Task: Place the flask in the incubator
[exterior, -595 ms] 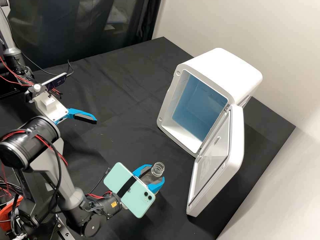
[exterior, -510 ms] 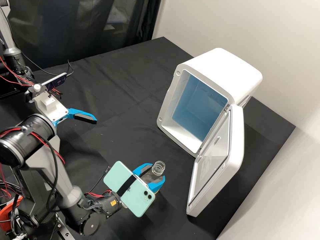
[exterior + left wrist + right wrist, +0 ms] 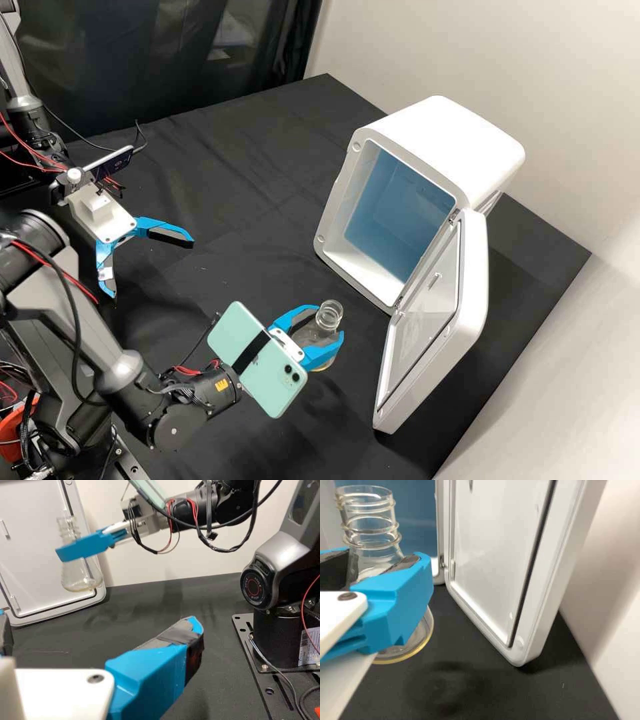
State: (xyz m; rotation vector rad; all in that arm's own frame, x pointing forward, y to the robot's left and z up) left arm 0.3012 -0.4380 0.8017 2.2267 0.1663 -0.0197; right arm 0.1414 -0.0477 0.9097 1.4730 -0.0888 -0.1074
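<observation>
High view, incubator: you have one white incubator (image 3: 437,137) on the black bench (image 3: 253,167), standing upright, its mouth open toward the arms.
Incubator chamber: blue-lined, and nothing is inside it that you can see.
Incubator door: one door (image 3: 437,320), swung fully open on the incubator's hinge side, its inner panel facing the flask.
Flask: one clear glass conical flask (image 3: 328,315), upright and uncapped, and it looks empty. It is outside the incubator, in front of its mouth and near the inner face of the door. Its base is clear of the bench.
Count: one flask, one incubator, two grippers, two blue fingers on each.
Right gripper: the right gripper (image 3: 322,331) is closed around the flask just below the threaded neck. In the right wrist view one finger (image 3: 395,602) presses the glass (image 3: 370,525), with the door panel (image 3: 495,555) just beyond.
Left gripper: the left gripper (image 3: 145,263) is spread wide with nothing between the fingers, well apart from the incubator on the side away from its door. In the left wrist view its finger (image 3: 165,660) is over bare bench.
Phone: a mint-green phone (image 3: 257,360) is strapped on the right wrist, behind the flask as seen from the incubator.
</observation>
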